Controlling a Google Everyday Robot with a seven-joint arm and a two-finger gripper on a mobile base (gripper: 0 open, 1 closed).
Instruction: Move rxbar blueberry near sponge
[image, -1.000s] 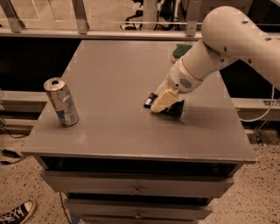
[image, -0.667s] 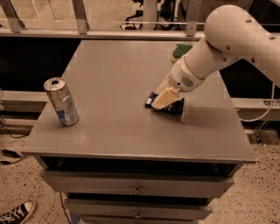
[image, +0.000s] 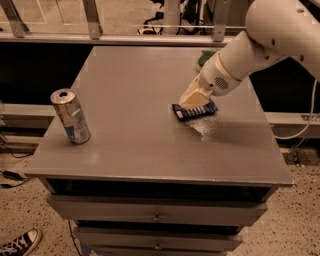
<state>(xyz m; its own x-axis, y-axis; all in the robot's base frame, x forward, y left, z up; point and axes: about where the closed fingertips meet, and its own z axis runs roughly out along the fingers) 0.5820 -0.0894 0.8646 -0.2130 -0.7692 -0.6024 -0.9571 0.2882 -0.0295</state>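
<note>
The rxbar blueberry (image: 199, 111), a flat dark-blue bar with white lettering, is right of the middle of the grey cabinet top (image: 135, 100). My gripper (image: 193, 101) comes down from the upper right and is shut on the bar's top edge, holding it just above the surface with a shadow beneath it. The sponge (image: 204, 56), green on top, lies at the far right back of the cabinet top, mostly hidden behind my arm. The bar is a short way in front of it.
A silver-and-blue drink can (image: 70, 116) stands upright near the front left corner. Drawers (image: 157, 215) are below the top. A railing (image: 125, 25) runs behind the cabinet. A sneaker (image: 17, 244) is on the floor at lower left.
My gripper and the bar have shifted a little toward the back right, closer to the sponge. The can has not moved.
</note>
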